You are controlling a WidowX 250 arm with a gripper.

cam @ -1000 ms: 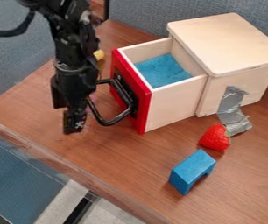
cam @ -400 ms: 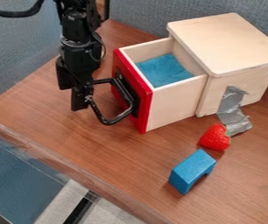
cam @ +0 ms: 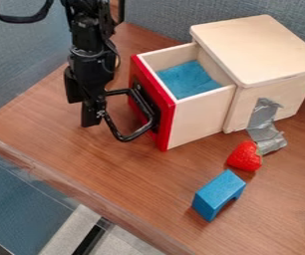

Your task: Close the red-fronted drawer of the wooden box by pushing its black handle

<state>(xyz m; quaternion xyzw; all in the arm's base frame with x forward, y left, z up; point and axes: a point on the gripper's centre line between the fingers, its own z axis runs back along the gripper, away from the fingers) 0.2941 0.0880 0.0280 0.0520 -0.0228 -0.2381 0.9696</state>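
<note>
I have the black gripper (cam: 92,118) hanging low over the wooden tabletop (cam: 115,184), tip downward, at the left of my camera view. Right beside it is the black handle (cam: 119,134) of the toy drawer (cam: 198,117). The free end of that handle, the part farthest from the drawer, meets the gripper's lower section in my view, on the side toward the drawer. Whether the two really touch, I cannot tell from this angle. I also cannot tell if the gripper is spread, pressed together or pinching the handle.

The handle juts from the drawer's red front (cam: 166,122), which faces the gripper, so the drawer's body lies to the right of the gripper as I see it. The drawer stands partway out of a pale wooden cabinet (cam: 258,47), and I can see a blue lining (cam: 185,79) inside. Crumpled silver tape (cam: 263,124) runs from the cabinet's side down onto the tabletop.

Near the tape's lower end lies a red toy strawberry (cam: 243,157). Just beside that, toward my camera, is a blue arch block (cam: 218,193). Both are well apart from the gripper.
</note>
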